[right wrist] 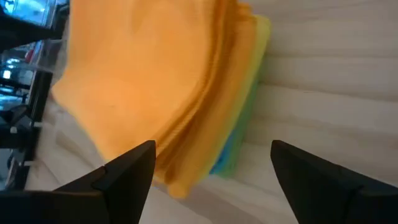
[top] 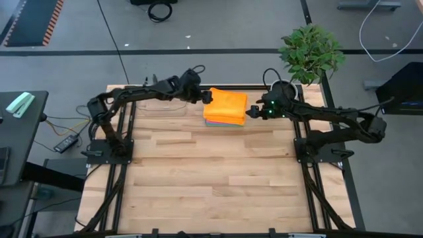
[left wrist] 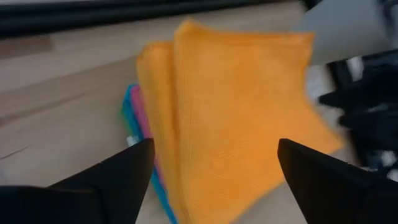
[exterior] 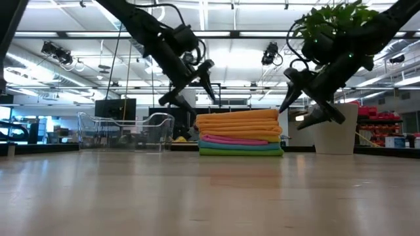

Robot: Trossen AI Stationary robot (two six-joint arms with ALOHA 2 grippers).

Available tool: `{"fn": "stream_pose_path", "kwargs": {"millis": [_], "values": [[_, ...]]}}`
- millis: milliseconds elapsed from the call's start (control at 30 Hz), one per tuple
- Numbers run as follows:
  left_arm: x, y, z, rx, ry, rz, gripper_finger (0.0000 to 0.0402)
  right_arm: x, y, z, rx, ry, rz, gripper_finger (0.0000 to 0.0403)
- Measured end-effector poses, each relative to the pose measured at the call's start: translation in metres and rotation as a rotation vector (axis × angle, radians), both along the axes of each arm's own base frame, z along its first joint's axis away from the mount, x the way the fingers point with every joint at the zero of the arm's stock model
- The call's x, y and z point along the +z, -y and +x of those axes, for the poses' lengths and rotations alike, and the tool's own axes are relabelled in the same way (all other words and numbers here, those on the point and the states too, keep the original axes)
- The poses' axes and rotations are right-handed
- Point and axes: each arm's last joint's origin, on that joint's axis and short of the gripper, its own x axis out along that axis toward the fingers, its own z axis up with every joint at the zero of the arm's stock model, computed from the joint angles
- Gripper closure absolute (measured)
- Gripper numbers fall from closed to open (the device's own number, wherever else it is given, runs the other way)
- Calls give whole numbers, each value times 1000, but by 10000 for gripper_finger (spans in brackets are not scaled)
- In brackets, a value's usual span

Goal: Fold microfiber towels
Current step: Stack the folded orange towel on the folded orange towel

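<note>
Pincers, left (top: 209, 96) and right (top: 250, 112), wide, empty beside folded towel stack (top: 226, 106) at upper centre; release done, retreat likely needed.

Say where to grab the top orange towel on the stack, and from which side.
Probably pinch the orange towel at its two outer edges, left gripper from its side and right gripper from the opposite side. It lies flat atop the stack, both grippers open beside it.
</note>
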Motion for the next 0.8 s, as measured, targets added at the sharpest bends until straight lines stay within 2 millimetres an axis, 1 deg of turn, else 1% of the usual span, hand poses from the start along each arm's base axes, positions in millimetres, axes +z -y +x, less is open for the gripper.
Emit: {"fn": "stream_pose_path", "kwargs": {"millis": [67, 167, 333, 400, 600, 800], "values": [[-7, 0, 5, -6, -34, -6, 59, -3, 3, -4, -16, -2, 4, 78], [-14, -2, 13, -16, -71, -11, 66, -2, 7, -7, -35, 16, 2, 77], [-35, -6, 19, -36, -145, -9, 75, -4, 14, -3, -71, 61, 13, 77], [-39, -7, 20, -40, -158, -5, 76, -6, 16, -1, -80, 72, 14, 77], [-43, -7, 22, -55, -196, 30, 77, -17, 19, 2, -108, 24, 44, 77], [-41, -8, 21, -41, -217, 15, 77, -17, 20, 3, -114, 36, 47, 77]]}}
